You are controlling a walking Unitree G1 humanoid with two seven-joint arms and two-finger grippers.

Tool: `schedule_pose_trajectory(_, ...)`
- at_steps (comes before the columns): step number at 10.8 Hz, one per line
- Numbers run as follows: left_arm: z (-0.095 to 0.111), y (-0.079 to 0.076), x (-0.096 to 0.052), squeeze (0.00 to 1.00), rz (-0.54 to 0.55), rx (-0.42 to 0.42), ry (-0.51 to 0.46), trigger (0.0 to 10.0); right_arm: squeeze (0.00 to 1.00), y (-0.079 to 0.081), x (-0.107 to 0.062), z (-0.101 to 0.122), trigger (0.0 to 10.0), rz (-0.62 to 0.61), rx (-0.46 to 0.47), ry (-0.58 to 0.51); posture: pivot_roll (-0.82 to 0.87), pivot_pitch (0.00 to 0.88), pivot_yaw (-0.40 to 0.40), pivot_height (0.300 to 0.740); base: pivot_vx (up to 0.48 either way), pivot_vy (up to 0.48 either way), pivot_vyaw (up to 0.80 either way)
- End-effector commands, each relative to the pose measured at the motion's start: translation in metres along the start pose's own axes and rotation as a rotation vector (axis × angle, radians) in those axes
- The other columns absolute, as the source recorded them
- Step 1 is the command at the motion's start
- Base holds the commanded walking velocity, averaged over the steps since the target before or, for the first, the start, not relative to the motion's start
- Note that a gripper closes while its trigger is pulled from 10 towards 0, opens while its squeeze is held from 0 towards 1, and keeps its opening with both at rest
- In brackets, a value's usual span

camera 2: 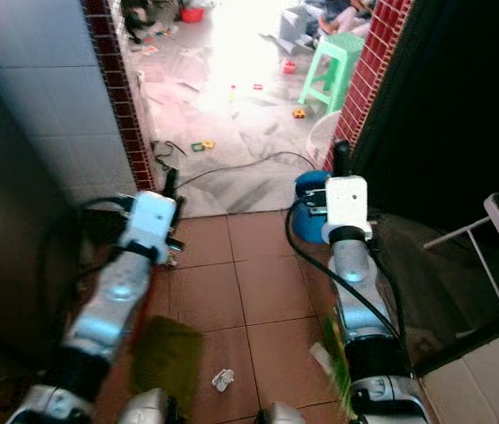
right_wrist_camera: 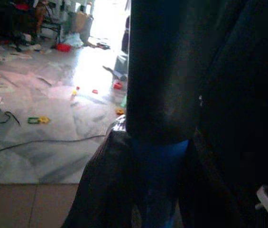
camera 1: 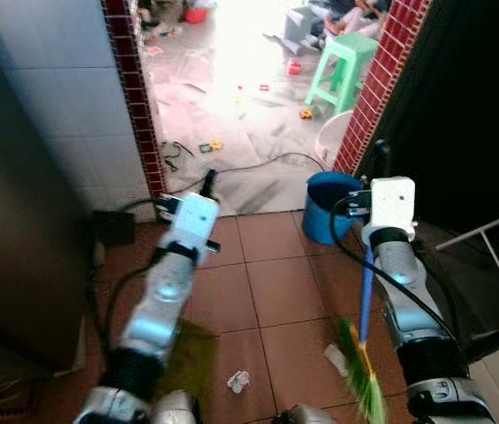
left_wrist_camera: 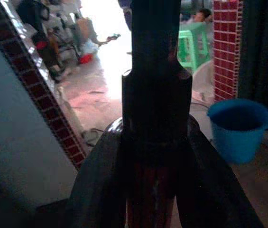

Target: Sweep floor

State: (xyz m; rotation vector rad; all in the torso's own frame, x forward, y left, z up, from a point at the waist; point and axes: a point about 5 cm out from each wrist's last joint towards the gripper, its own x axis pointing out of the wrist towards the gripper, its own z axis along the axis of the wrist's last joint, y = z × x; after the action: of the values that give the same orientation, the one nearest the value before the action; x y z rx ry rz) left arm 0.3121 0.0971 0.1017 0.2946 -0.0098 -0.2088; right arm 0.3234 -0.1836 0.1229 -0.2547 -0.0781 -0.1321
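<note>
**A:** What lies nearest you?

**B:** At your feet you have the terracotta-tiled floor point(camera 1: 267, 291). A crumpled white scrap of paper point(camera 1: 238, 382) sits on it between your two arms, and a second pale scrap point(camera 1: 335, 358) lies just beside the green-bristled broom head point(camera 1: 366, 384), which is down at the tiles on your right.

**A:** And the broom itself?

**B:** Its blue handle point(camera 1: 366, 296) runs up along your right forearm. In the right wrist view your right gripper point(right_wrist_camera: 158, 142) has its black fingers clamped either side of that blue shaft. On your left, a dull green dustpan point(camera 1: 187, 358) hangs low beside your left arm, blurred. In the left wrist view your left gripper point(left_wrist_camera: 156, 142) is closed around a dark reddish handle point(left_wrist_camera: 149, 194).

**A:** Further out?

**B:** A round blue plastic bucket point(camera 1: 330, 205) stands at the edge of the tiles by the red-tiled doorway post point(camera 1: 374, 88). Black cables point(camera 1: 258, 163) trail across the grey marbled floor point(camera 1: 249, 132) beyond. Small bright toys point(camera 1: 210, 145) are scattered there, and a light green plastic stool point(camera 1: 348, 69) stands farther back in strong glare. On your left you have a white-tiled wall point(camera 1: 64, 97).
</note>
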Motion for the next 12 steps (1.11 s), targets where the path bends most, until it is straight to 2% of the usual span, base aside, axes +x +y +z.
schedule_pose_trajectory(1, 0.014, 0.001, 0.008, 0.00, 0.019, 0.015, -0.062, 10.0, 0.00, -0.006, 0.006, 0.010, 10.0, -0.026, -0.012, -0.030, -0.08, 0.029, -0.014, 0.740, 0.000, 0.000, 0.00)
schedule_pose_trajectory(2, 0.006, -0.008, 0.014, 0.00, 0.018, -0.027, -0.026, 10.0, 0.00, -0.006, 0.006, 0.007, 10.0, -0.037, 0.015, -0.002, -0.08, 0.028, -0.013, 0.740, 0.000, 0.000, 0.00)
schedule_pose_trajectory(4, -0.002, -0.011, 0.017, 0.00, 0.050, -0.082, 0.016, 10.0, 0.00, -0.005, 0.007, 0.006, 10.0, -0.038, 0.034, 0.013, -0.09, 0.030, -0.014, 0.740, 0.000, 0.000, 0.00)
schedule_pose_trajectory(5, -0.008, -0.011, 0.020, 0.00, 0.120, -0.197, 0.063, 10.0, 0.00, -0.003, 0.007, 0.005, 10.0, -0.039, 0.053, 0.031, -0.09, 0.030, -0.014, 0.740, 0.000, 0.000, 0.00)
schedule_pose_trajectory(6, -0.010, -0.012, 0.022, 0.00, 0.170, -0.273, 0.063, 10.0, 0.00, 0.001, 0.008, 0.005, 10.0, -0.031, 0.087, 0.039, -0.09, 0.029, -0.017, 0.740, 0.000, 0.000, 0.00)
schedule_pose_trajectory(7, -0.012, -0.010, 0.023, 0.00, 0.215, -0.308, 0.076, 10.0, 0.00, 0.004, 0.009, 0.006, 10.0, -0.019, 0.114, 0.043, -0.09, 0.029, -0.017, 0.740, 0.000, 0.000, 0.00)
schedule_pose_trajectory(9, -0.020, -0.007, 0.024, 0.00, 0.286, -0.351, 0.115, 10.0, 0.00, 0.012, 0.010, 0.007, 10.0, 0.017, 0.162, 0.054, -0.10, 0.027, -0.016, 0.740, 0.000, 0.000, 0.00)
schedule_pose_trajectory(12, -0.026, -0.008, 0.024, 0.00, 0.303, -0.332, 0.117, 10.0, 0.00, 0.022, 0.010, 0.006, 10.0, 0.054, 0.260, 0.104, -0.11, 0.024, -0.014, 0.740, 0.000, 0.000, 0.00)
